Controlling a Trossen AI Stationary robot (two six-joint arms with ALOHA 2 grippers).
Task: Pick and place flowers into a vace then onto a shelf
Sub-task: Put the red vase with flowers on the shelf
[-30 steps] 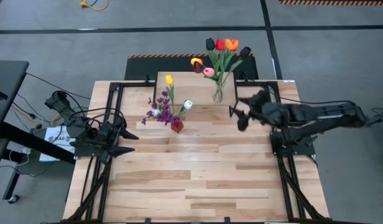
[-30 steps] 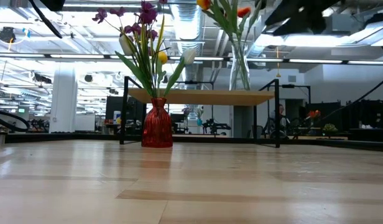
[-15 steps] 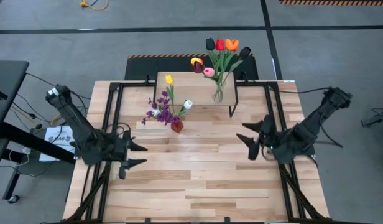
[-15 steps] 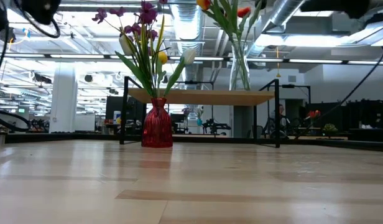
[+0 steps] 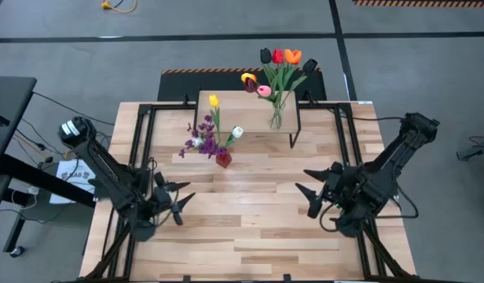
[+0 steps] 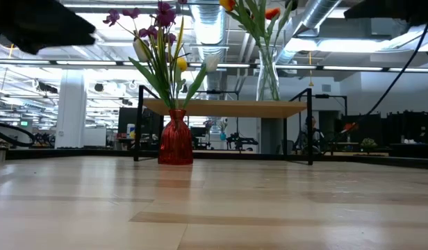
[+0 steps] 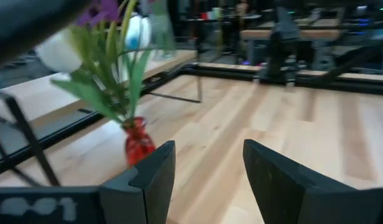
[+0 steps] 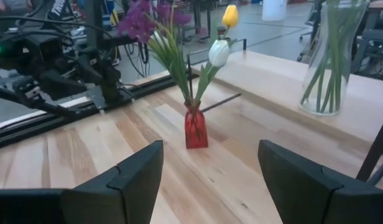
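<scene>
both hands hang empty with fingers spread over the bare wood surface (image 5: 250,228), the left hand (image 5: 177,204) at lower left and the right hand (image 5: 309,190) at lower right, while a red vase (image 5: 223,159) of flowers (image 5: 208,135) stands just in front of the shelf (image 5: 234,103), upper centre, where a clear vase (image 5: 275,118) holds tulips (image 5: 277,63).

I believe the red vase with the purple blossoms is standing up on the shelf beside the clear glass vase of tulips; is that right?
Not quite. The red vase with the purple blossoms stands on the table, in front of the shelf, not on it. Only the clear glass vase of tulips is on the shelf. The high view shows this, and the low view confirms it.
</scene>
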